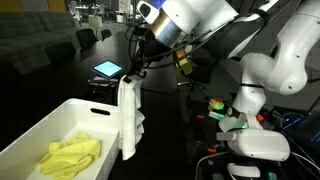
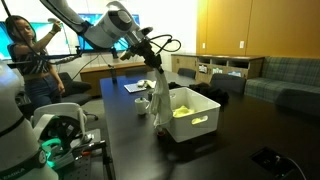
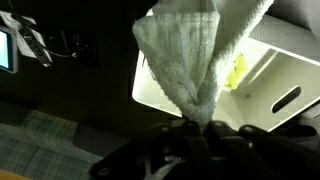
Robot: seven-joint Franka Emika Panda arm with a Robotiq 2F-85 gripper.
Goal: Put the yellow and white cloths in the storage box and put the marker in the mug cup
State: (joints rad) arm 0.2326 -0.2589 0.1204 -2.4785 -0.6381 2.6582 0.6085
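One cloth is home, the yellow cloth (image 1: pixel 70 155) lying in the storage box (image 1: pixel 50 122), while the gripper (image 1: pixel 133 76) clenches the white cloth (image 1: pixel 128 120), which dangles at, perhaps just outside, the box's end wall, so the next move probably means shifting over the opening and letting go.

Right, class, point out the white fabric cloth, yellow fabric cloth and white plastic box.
white fabric cloth (image 1: pixel 128 120), an exterior view, hanging middle
yellow fabric cloth (image 1: pixel 70 155), an exterior view, crumpled middle
white plastic box (image 1: pixel 95 118), an exterior view, inner wall

arm (image 1: pixel 200 18): white glossy rounded links | jts: dk bands | hand (image 1: pixel 131 74): blk | cables (image 2: pixel 168 42): blk
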